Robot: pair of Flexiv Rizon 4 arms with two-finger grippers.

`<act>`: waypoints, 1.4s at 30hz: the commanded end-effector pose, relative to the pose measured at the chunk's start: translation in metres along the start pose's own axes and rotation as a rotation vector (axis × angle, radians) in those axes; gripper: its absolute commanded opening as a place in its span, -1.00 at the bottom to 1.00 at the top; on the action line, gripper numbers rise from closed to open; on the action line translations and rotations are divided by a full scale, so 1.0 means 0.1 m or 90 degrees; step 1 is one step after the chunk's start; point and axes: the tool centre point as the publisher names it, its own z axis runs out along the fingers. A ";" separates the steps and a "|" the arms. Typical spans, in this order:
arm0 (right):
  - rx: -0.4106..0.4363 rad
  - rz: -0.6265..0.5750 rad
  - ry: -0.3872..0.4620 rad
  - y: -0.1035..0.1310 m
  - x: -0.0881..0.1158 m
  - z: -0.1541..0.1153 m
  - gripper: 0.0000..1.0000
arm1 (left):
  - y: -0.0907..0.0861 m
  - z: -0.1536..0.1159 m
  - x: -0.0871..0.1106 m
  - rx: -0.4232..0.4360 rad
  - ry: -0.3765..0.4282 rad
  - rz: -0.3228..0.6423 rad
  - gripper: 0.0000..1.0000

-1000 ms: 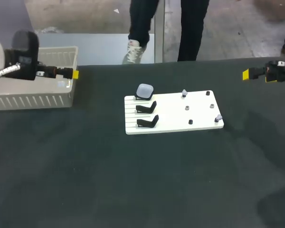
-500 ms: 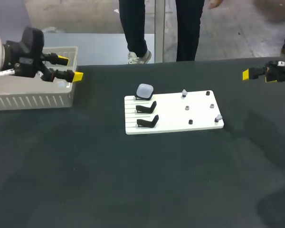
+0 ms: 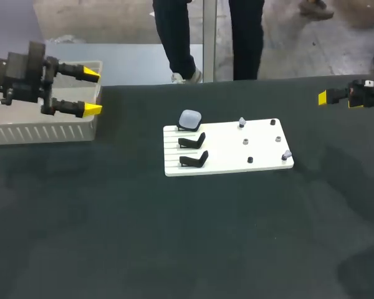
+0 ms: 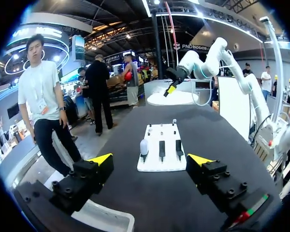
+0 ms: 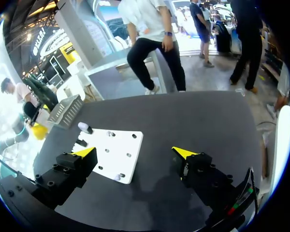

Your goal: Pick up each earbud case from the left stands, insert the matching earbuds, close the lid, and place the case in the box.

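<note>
- Yellow-tipped, the left gripper [image 3: 90, 92] is hovering over the three o'clock end of the white slatted plastic box [image 3: 50, 132], at about ten o'clock from the flat white rectangular board [image 3: 265, 152].
- Its arm is coming in level from the table's nine o'clock side, with the fingers pointing toward three o'clock. The fingers are standing wide apart and gripping nothing, and the left wrist view is showing dark table between them with the board well ahead.
- Resting on the farthest of three stands, the pale grey rounded earbud case [image 3: 189, 118] is sitting at the board's eleven o'clock corner.
- Two black angled stands [image 3: 193, 141] are lining up just beside it toward six o'clock.
- One small pale earbud [image 3: 242, 121] is standing near the board's twelve o'clock edge, and another is standing at its four o'clock corner.
- At about two o'clock from the board, the right gripper [image 5: 134, 153] is hanging at the table's far right, pointing toward nine o'clock. Its fingers are spread apart over bare table and clasping nothing.
</note>
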 end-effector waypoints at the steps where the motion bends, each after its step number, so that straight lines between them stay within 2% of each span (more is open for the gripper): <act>1: -0.003 -0.001 0.000 -0.01 0.00 0.01 1.00 | -0.05 0.31 -0.01 -0.015 0.048 -0.014 1.00; 6: -0.003 -0.001 0.000 -0.01 0.00 0.01 1.00 | -0.05 0.58 0.04 -0.054 0.072 -0.035 1.00; 7: -0.003 -0.001 0.000 -0.01 0.00 0.01 1.00 | -0.06 0.65 0.05 -0.056 0.060 -0.036 1.00; 12: -0.003 -0.001 0.000 -0.01 0.00 0.01 1.00 | -0.02 0.98 0.17 -0.043 0.064 -0.032 1.00; 18: -0.003 -0.001 0.000 -0.01 0.00 0.01 1.00 | 0.07 1.27 0.31 -0.032 0.046 -0.020 1.00; 21: -0.003 -0.001 0.000 -0.01 0.00 0.01 1.00 | 0.11 1.36 0.36 -0.042 0.036 -0.036 1.00; 34: -0.003 -0.001 0.000 -0.01 0.00 0.01 1.00 | 0.11 1.36 0.36 -0.042 0.036 -0.036 1.00; 35: -0.003 -0.001 0.000 -0.01 0.00 0.01 1.00 | 0.15 1.40 0.38 -0.052 0.050 -0.037 1.00; 36: -0.003 -0.001 0.000 -0.01 0.00 0.01 1.00 | 0.16 1.45 0.40 -0.028 0.052 -0.033 1.00; 37: -0.003 -0.001 0.000 -0.01 0.00 0.01 1.00 | 0.20 1.47 0.41 -0.035 0.036 -0.043 1.00; 39: -0.003 -0.001 0.000 -0.01 0.00 0.01 1.00 | 0.27 1.55 0.44 -0.034 0.052 -0.042 1.00; 42: -0.003 -0.001 0.000 -0.01 0.00 0.01 1.00 | 0.34 1.62 0.47 -0.028 0.047 -0.045 1.00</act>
